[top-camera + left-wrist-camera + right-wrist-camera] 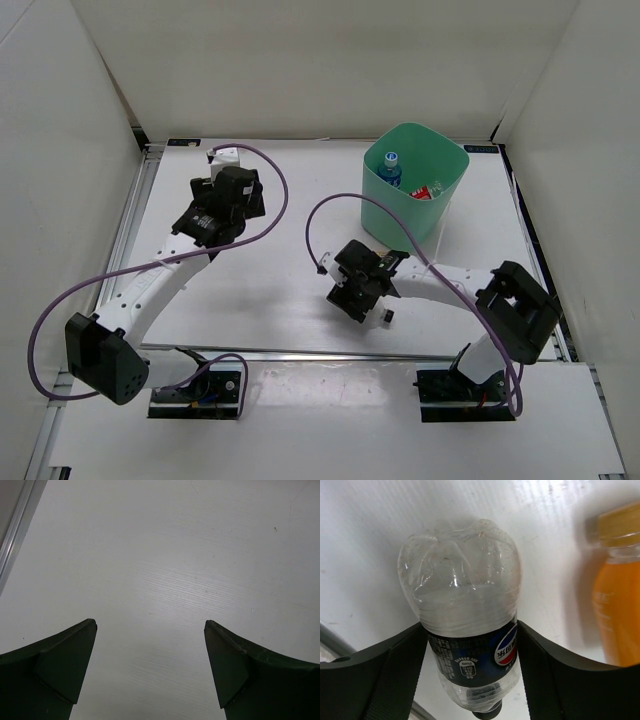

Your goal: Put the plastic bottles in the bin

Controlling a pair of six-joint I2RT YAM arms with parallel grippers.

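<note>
My right gripper (472,630) is closing on the clear bottle with the dark label and black cap (460,580); both fingers are beside its label, base pointing away. The orange-bodied bottle (617,595) lies blurred just to its right. In the top view the right gripper (355,292) is mid-table, in front of the mint-green bin (440,215), and hides most of both bottles. The blue-label bottle (391,170) and the red-label bottle (430,190) lie inside the bin. My left gripper (150,630) is open and empty over bare table, at the far left in the top view (228,162).
White walls enclose the table on three sides. A metal rail (15,535) runs along the table's left edge. Purple cables (300,225) loop over both arms. The bin stands at the back right, close to the right arm's reach.
</note>
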